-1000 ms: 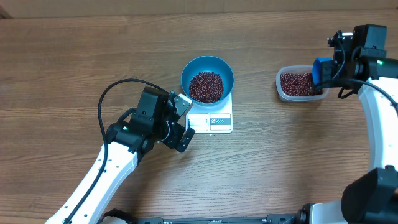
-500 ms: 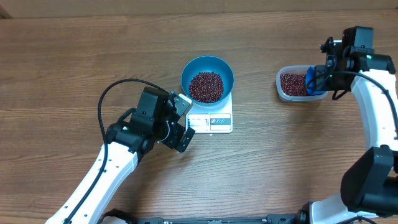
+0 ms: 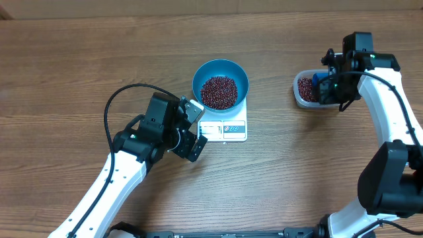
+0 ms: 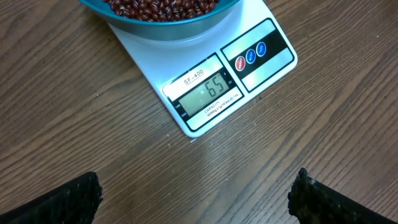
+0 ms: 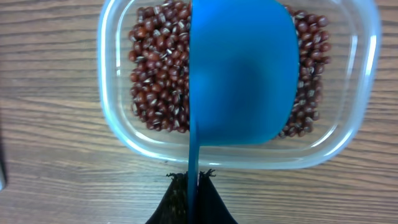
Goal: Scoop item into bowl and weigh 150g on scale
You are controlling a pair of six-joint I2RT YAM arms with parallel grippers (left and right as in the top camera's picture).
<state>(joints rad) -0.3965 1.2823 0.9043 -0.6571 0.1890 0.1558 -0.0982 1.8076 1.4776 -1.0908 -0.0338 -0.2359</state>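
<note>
Wooden surface (image 3: 66,66) carries scale (image 3: 225,129) with bowl (image 3: 201,74) for weighing. Left tool (image 4: 193,202), spread, waits beside it. Right tool (image 5: 189,179) pinches scoop (image 5: 242,81) over tub (image 5: 115,124), apparently to reload.

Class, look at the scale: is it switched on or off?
On. The scale's display reads 65 in the left wrist view, with the bowl of beans on it.
</note>
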